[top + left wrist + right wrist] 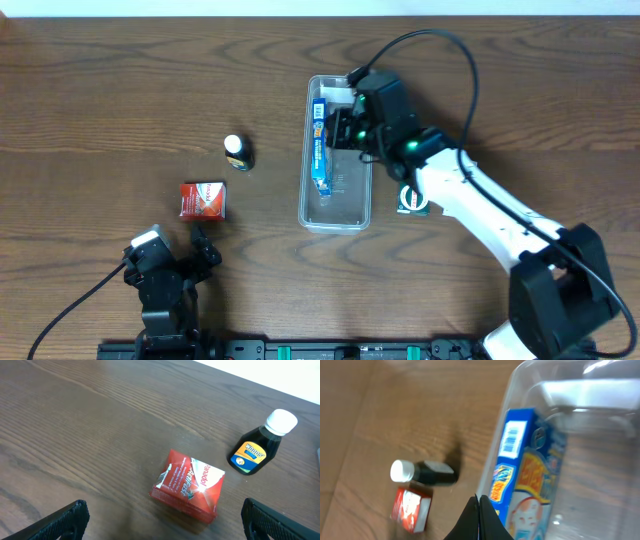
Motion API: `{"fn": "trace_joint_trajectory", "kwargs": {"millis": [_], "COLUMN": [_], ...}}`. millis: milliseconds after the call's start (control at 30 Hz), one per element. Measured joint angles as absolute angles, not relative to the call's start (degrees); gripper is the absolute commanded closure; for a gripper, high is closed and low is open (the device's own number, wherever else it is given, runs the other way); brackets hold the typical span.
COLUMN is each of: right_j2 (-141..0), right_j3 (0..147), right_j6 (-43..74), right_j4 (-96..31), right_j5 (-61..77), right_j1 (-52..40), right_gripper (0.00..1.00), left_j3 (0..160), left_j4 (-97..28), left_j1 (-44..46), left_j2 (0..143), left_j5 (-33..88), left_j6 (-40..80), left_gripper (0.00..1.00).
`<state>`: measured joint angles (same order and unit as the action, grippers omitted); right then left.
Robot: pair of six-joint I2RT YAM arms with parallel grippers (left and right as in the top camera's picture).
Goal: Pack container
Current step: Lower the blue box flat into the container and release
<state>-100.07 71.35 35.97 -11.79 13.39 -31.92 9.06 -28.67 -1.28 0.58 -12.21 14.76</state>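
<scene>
The clear plastic container (335,218) lies lengthwise at mid table, with a long blue box (319,150) lying against its left wall. It also shows in the right wrist view (580,395), with the blue box (525,475) inside. My right gripper (345,130) hovers over the container's far part, its fingers (479,517) shut with nothing between them. My left gripper (200,245) is open and empty, its fingers (162,520) apart just short of a red box (189,485). The red box (202,200) and a small dark bottle with a white cap (237,152) lie left of the container.
A small green and white packet (411,201) lies to the right of the container, partly under the right arm. The bottle (257,445) lies beyond the red box in the left wrist view. The right arm's cable loops over the far table.
</scene>
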Motion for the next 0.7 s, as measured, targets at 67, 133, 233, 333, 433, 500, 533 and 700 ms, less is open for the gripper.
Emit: {"fn": "trace_joint_trajectory", "kwargs": {"millis": [67,133,233,333,433,500,533,700], "right_j2": [-101.9,-103.7,-106.7,-107.8,-107.8,-107.7,-107.7,-106.7], "right_j3": [71.4,71.4,71.4,71.4,71.4,71.4,71.4,71.4], "right_j6": [35.4,35.1,34.6,33.6,32.8,32.4,32.2,29.9], "right_j4": [-10.8,-10.3,-10.2,-11.9,-14.2,-15.5,-16.0,-17.4], "right_j5": [13.5,13.4,13.5,13.0,12.3,12.0,11.9,12.0], "right_j1": [-33.1,-33.7,-33.9,-33.7,-32.9,-31.9,-31.4,-29.4], "right_gripper": [0.99,0.99,0.99,0.99,0.99,0.99,0.99,0.99], "left_j3": [9.1,9.1,9.1,9.1,9.1,9.1,9.1,9.1], "left_j4": [-28.7,-28.7,-28.7,-28.7,-28.7,-28.7,-28.7,-28.7], "left_j1": [-1.3,-1.3,-1.3,-1.3,-1.3,-1.3,-1.3,-1.3], "left_j2": [0.6,0.6,0.6,0.6,0.6,0.6,0.6,0.6], "left_j5": [-12.2,-12.2,-12.2,-12.2,-12.2,-12.2,-12.2,-12.2], "left_j6": [14.8,14.8,14.7,14.8,14.8,14.8,14.8,14.8], "left_gripper": [0.02,0.02,0.02,0.02,0.02,0.02,0.02,0.02]}}
